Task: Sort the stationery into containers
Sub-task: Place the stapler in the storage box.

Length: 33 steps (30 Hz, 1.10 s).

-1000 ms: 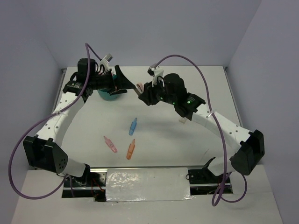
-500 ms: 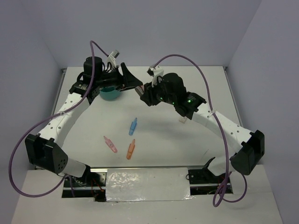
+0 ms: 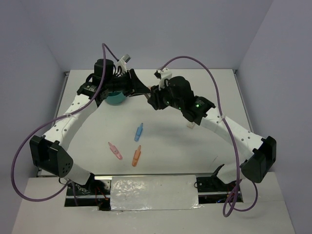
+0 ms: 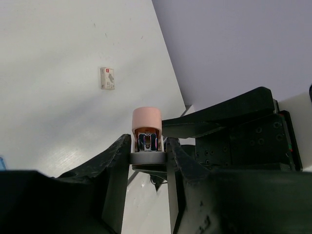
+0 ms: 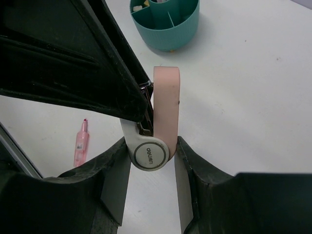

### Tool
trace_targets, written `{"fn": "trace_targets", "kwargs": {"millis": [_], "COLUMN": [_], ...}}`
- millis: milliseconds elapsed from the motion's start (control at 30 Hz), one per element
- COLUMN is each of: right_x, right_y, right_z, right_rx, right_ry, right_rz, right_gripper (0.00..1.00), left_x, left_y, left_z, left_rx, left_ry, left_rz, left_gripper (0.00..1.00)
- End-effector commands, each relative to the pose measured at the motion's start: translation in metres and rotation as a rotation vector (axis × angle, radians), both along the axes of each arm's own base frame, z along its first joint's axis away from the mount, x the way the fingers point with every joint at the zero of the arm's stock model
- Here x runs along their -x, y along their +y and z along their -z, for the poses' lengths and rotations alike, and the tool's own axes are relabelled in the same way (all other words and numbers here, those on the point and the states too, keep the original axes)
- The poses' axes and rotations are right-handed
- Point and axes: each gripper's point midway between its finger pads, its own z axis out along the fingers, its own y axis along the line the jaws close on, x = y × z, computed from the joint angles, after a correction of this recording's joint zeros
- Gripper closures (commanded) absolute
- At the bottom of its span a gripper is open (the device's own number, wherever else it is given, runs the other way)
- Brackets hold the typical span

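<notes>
Left end effector [image 4: 146, 146] is closing on one end of a pink-and-white piece [image 5: 165, 107] with a "deli" badge (a small stapler, I am guessing), and the right end effector [image 5: 149, 151] is clamping the round badge end. Both are gripping the same piece in the air, just to the right of the teal organiser [image 3: 115, 100].

I am reading this as a handover towards the organiser side. To do it well, I am planning to confirm on the left wrist view that both left fingers are seating squarely on the grey ring. Then I open the right side only and back it straight out along its own axis, so the piece is not twisting. If both let go, it is dropping onto the worktop [image 3: 195, 156].

The fingers of the two end effectors are crowding each other closely, so any sideways pull is risking a knock. The organiser's central cup and ring compartments are lying close by, below the left arm.

A blue marker [image 3: 139, 131], a pink marker [image 3: 115, 151] and an orange marker [image 3: 136, 155] are waiting nearer me, well apart from the exchange. A small white eraser [image 4: 107, 78] is lying out on the worktop.
</notes>
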Motion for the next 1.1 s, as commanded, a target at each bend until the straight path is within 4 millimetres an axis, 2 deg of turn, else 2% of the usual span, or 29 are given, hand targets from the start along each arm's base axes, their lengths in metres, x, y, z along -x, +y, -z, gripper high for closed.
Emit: {"fn": "trace_targets", "kwargs": {"millis": [0, 67, 100, 167, 267, 300, 333, 400, 433, 467, 500, 533, 567, 600, 633, 667, 700, 733, 767, 800, 833, 900, 967, 1000, 1067], "right_x": [0.007, 0.009, 0.009, 0.005, -0.001, 0.003, 0.003, 0.012, 0.016, 0.023, 0.031, 0.038, 0.045, 0.055, 0.060, 0.068, 0.074, 0.080, 0.088, 0.095, 0.101, 0.113, 0.123, 0.128, 0.137], "right_y": [0.002, 0.002, 0.001, -0.008, -0.032, -0.040, -0.049, -0.065, -0.070, -0.076, -0.079, -0.080, -0.081, -0.087, -0.091, -0.094, -0.097, -0.098, -0.100, -0.099, -0.099, -0.100, -0.101, -0.100, -0.103], "right_z": [-0.029, -0.025, -0.027, -0.024, -0.012, -0.021, -0.013, -0.019, -0.017, -0.022, -0.017, -0.011, -0.009, -0.010, -0.001, -0.005, -0.001, 0.009, 0.006, 0.009, 0.019, 0.024, 0.028, 0.029, 0.033], "right_rx": [-0.049, -0.058, -0.067, -0.071, -0.096, -0.123, -0.121, -0.118, -0.101, -0.099, -0.082, -0.069, -0.069, -0.069, -0.061, -0.076, -0.074, -0.076, -0.092, -0.102, -0.108, -0.130, -0.135, -0.137, -0.122], "right_ry": [-0.038, -0.024, -0.025, -0.002, 0.072, 0.058, 0.071, 0.059, 0.062, 0.056, 0.077, 0.090, 0.100, 0.096, 0.115, 0.102, 0.111, 0.140, 0.135, 0.154, 0.188, 0.221, 0.247, 0.263, 0.287], "right_rz": [0.000, 0.001, -0.001, 0.033, 0.077, 0.077, 0.078, 0.085, 0.085, 0.084, 0.073, 0.053, 0.033, 0.030, 0.034, 0.025, 0.020, 0.018, 0.010, -0.010, -0.016, -0.026, -0.044, -0.065, -0.075], "right_gripper": [0.85, 0.58, 0.29, 0.02, 0.01, 0.01, 0.01, 0.01, 0.01, 0.01, 0.01, 0.01, 0.01, 0.00, 0.00, 0.00, 0.00, 0.00, 0.00, 0.00, 0.00, 0.00, 0.00, 0.00, 0.00], "left_x": [-0.012, -0.015, -0.018, -0.028, -0.048, -0.050, -0.062, -0.076, -0.093, -0.103, -0.109, -0.127, -0.131, -0.135, -0.146, -0.150, -0.155, -0.168, -0.176, -0.191, -0.197, -0.203, -0.204, -0.219, -0.234], "left_y": [0.002, 0.003, 0.004, 0.012, 0.033, 0.036, 0.053, 0.070, 0.095, 0.107, 0.113, 0.139, 0.145, 0.149, 0.159, 0.162, 0.165, 0.171, 0.175, 0.183, 0.189, 0.204, 0.211, 0.218, 0.222], "left_z": [-0.018, -0.021, -0.027, -0.034, -0.043, -0.042, -0.042, -0.046, -0.042, -0.046, -0.060, -0.056, -0.062, -0.084, -0.077, -0.085, -0.086, -0.070, -0.079, -0.062, -0.060, -0.051, -0.067, -0.058, -0.060], "left_rx": [-0.026, -0.050, -0.057, -0.109, -0.152, -0.140, -0.141, -0.137, -0.143, -0.135, -0.110, -0.083, -0.044, -0.028, 0.000, -0.003, -0.017, -0.051, -0.079, -0.096, -0.123, -0.125, -0.124, -0.144, -0.176], "left_ry": [-0.089, -0.130, -0.165, -0.267, -0.415, -0.444, -0.479, -0.575, -0.585, -0.606, -0.692, -0.682, -0.711, -0.870, -0.859, -0.919, -0.962, -0.982, -1.020, -0.992, -1.024, -1.078, -1.181, -1.176, -1.148], "left_rz": [-0.017, -0.005, -0.004, -0.010, -0.021, 0.010, 0.000, 0.017, -0.020, -0.039, -0.020, -0.057, -0.050, -0.027, -0.037, -0.029, -0.019, 0.005, 0.007, -0.002, -0.010, -0.034, -0.048, -0.060, -0.061], "left_gripper": [1.00, 1.00, 1.00, 1.00, 1.00, 1.00, 1.00, 1.00, 1.00, 1.00, 1.00, 1.00, 1.00, 1.00, 1.00, 1.00, 1.00, 1.00, 1.00, 1.00, 1.00, 1.00, 1.00, 1.00, 1.00]}}
